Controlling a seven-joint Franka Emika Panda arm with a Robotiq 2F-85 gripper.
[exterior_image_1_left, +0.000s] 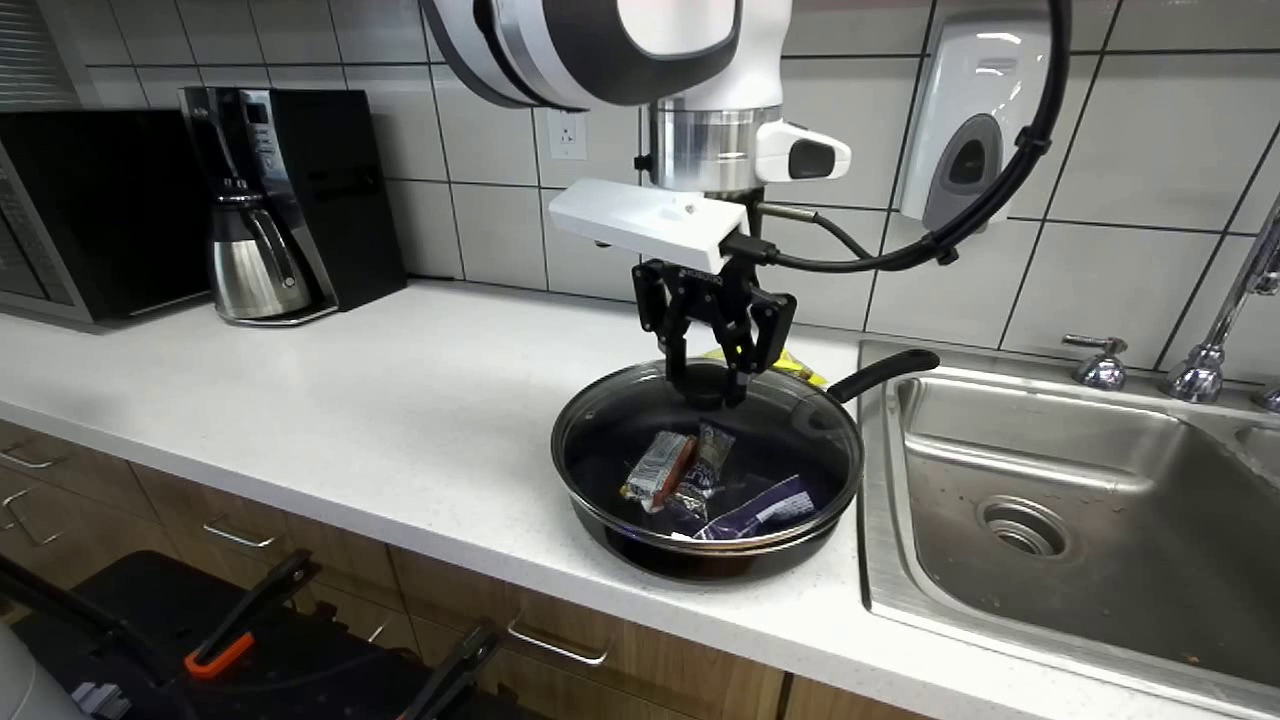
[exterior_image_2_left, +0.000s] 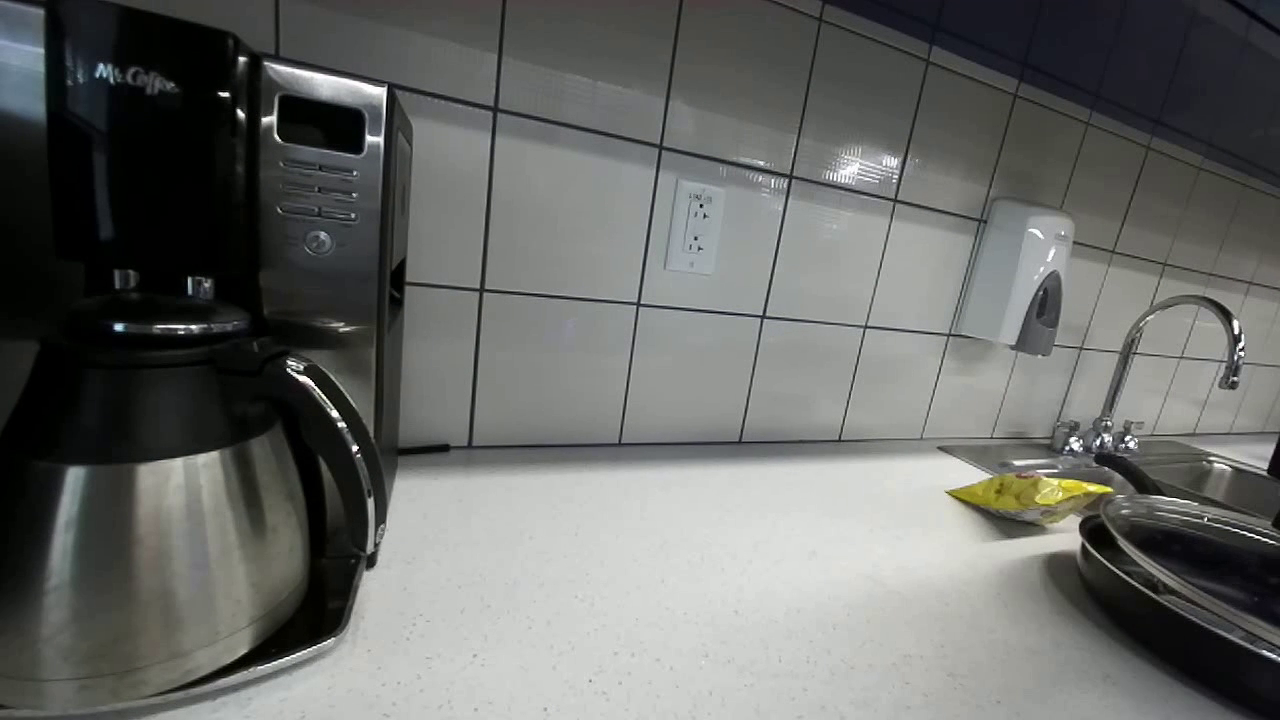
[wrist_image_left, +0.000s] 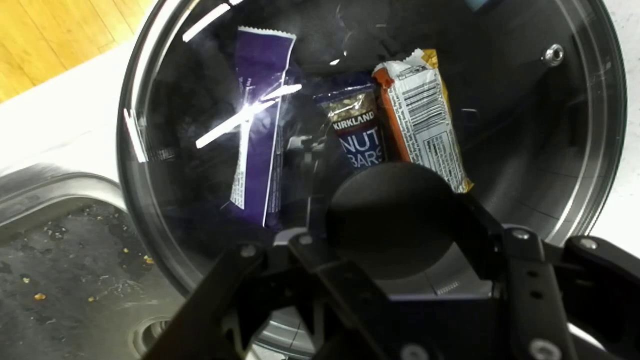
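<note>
your fingers (exterior_image_1_left: 675, 352) stand part-open about the knob (wrist_image_left: 390, 217); from these views you cannot tell whether both press it. the lid (exterior_image_1_left: 775, 445) is over the pan (exterior_image_1_left: 700, 566) on the tabletop (exterior_image_1_left: 380, 400), seemingly askew: centre your grip squarely, lift slowly.

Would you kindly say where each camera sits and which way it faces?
An exterior view: before and above the counter, looking down at the pan and sink; arm and hand show.
An exterior view: low by the coffee maker, facing along the counter; no clear robot part.
Wrist view: above the hand, facing down at the lid; fingers show.
Both exterior views share the pan.
</note>
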